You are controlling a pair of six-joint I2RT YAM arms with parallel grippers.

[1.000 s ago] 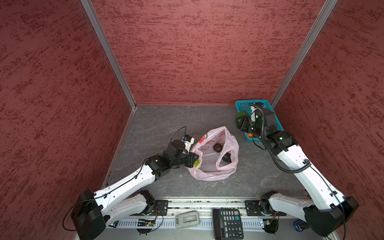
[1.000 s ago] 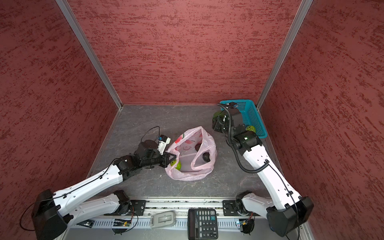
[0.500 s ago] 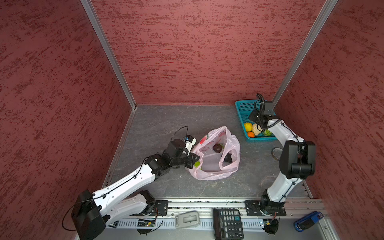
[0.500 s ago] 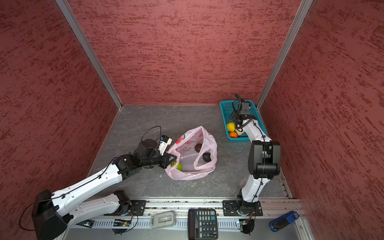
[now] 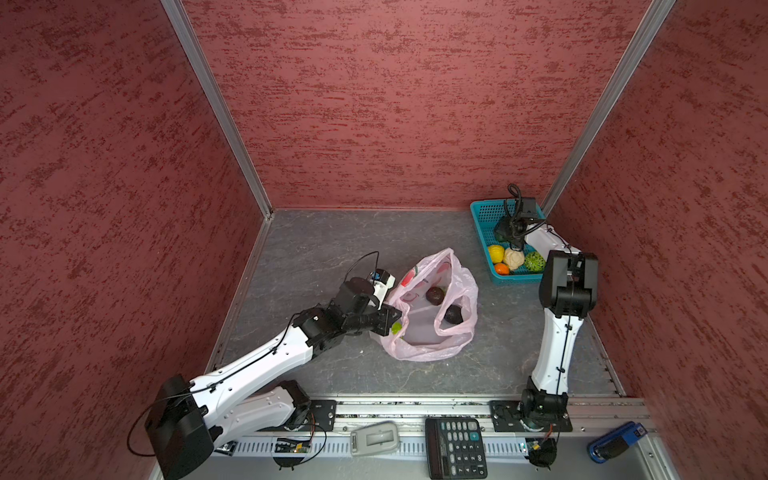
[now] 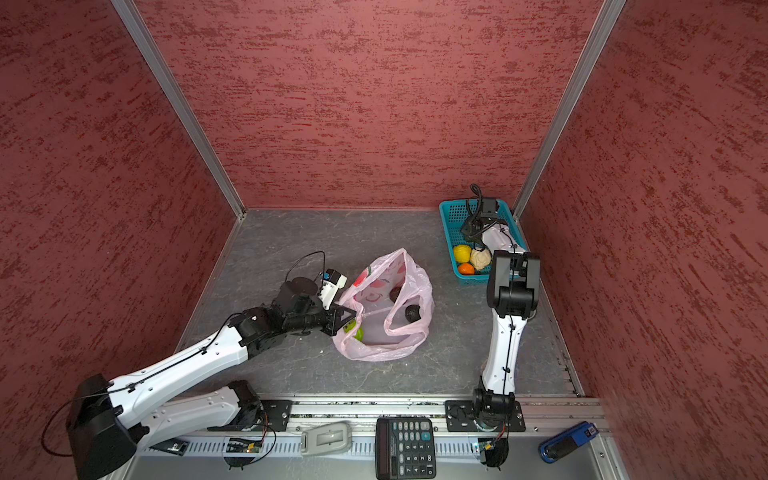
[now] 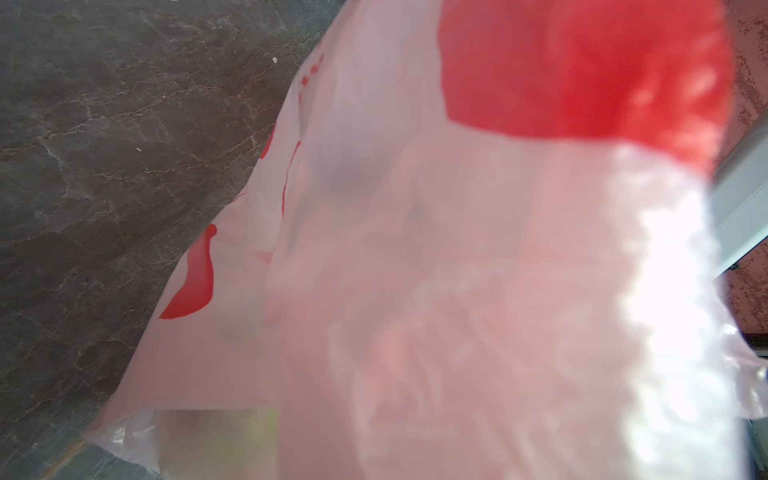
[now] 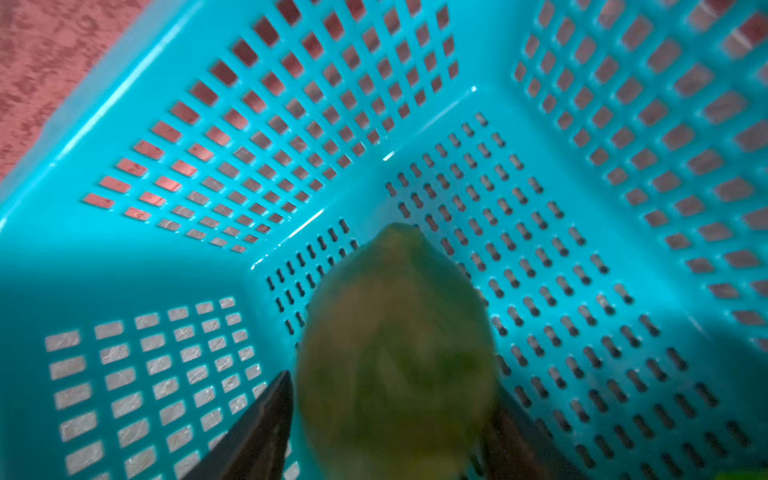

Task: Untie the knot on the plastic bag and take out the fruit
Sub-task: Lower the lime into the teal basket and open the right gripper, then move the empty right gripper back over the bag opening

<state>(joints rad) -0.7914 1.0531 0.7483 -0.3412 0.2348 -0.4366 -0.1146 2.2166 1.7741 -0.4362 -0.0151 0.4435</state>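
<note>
left hand [image 5: 388, 321]: pressed together on the plastic bag [image 5: 419, 347] at its rim, holding the mouth open.
right hand [image 8: 390, 390]: inside the teal basket [image 5: 482, 216], jaws flanking a dark green fruit [image 8: 395, 353]; whether it is pinched or loose, I cannot tell.
next fruit: dark brown pieces [image 5: 435, 295] lie in the plastic bag, well apart from the right hand, over toward the left hand.

Both top views look steeply down from high in front, sharing the whole grey stone-patterned table [image 5: 316, 257]. Left wrist view: right against the pale-pink translucent plastic bag [image 7: 374, 249] ahead of its jaws. Right wrist view: close into the teal perforated plastic basket [image 8: 291, 124] beyond its jaws.
</note>
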